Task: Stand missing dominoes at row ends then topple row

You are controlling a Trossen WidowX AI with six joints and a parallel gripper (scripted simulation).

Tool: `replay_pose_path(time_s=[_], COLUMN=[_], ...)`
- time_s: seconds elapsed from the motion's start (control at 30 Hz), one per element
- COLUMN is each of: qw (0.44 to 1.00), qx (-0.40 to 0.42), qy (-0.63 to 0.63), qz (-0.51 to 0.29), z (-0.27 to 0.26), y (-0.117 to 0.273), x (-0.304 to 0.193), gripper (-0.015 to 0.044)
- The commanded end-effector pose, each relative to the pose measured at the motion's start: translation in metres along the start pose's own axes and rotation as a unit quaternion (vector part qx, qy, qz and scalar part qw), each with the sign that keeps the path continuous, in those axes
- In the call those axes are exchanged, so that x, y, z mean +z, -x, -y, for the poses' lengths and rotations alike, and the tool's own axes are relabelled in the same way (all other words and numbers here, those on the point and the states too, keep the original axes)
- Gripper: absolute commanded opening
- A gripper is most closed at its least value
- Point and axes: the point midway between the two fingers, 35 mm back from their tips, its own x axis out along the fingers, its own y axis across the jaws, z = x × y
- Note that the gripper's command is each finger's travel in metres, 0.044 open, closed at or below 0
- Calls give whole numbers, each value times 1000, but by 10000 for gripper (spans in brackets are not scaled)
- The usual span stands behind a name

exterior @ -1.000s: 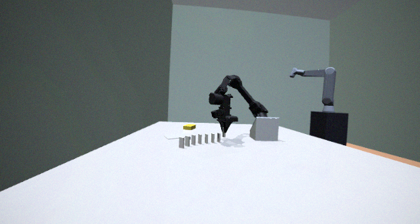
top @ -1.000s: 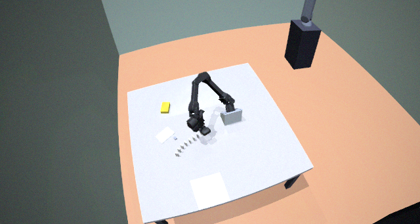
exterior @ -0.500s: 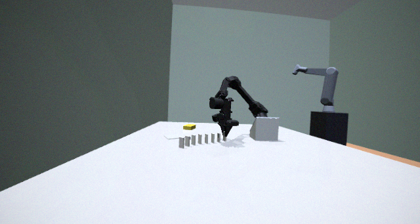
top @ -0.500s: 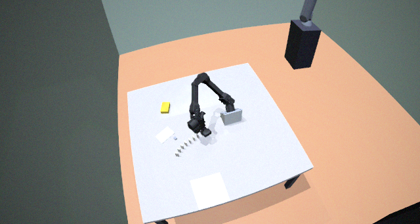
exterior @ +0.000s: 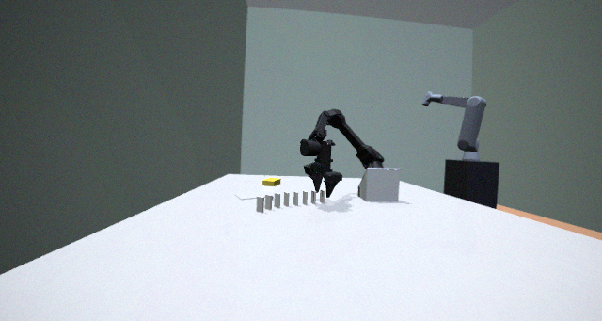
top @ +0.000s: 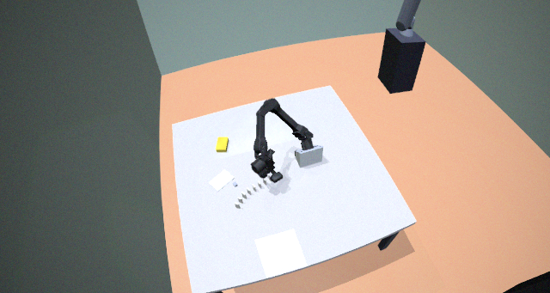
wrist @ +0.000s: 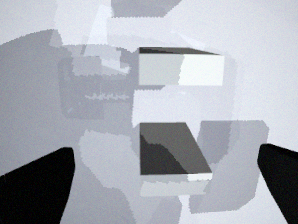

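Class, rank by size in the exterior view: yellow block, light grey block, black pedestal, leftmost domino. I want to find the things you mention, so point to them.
1. Black pedestal (exterior: 471, 182)
2. Light grey block (exterior: 382, 184)
3. Yellow block (exterior: 271, 183)
4. Leftmost domino (exterior: 260, 204)

Nearness affects these apparent sizes.

Eight dominoes stand upright in a row.
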Motion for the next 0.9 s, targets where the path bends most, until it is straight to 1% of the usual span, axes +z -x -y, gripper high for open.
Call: replay_pose_path(time_s=[0.0, 0.13, 0.23, 0.3, 0.47, 0.53, 0.67, 0.77, 0.87], qw=[1000, 1000, 1000, 1000, 1000, 1000, 976, 934, 871], qx=[-1, 4, 4, 3, 3, 3, 2, 2, 1], qy=[3, 2, 1, 1, 1, -31, -216, -358, -491], qz=[1, 2, 1, 0, 0, 0, 0, 0, -1], z=[0, -3, -2, -1, -1, -1, -2, -2, -2], y=[11, 81, 120, 129, 129, 127, 111, 99, 88], x=[3, 8, 2, 0, 0, -1, -9, -16, -24], gripper=[440, 440, 440, 440, 440, 387, 282, 204, 125])
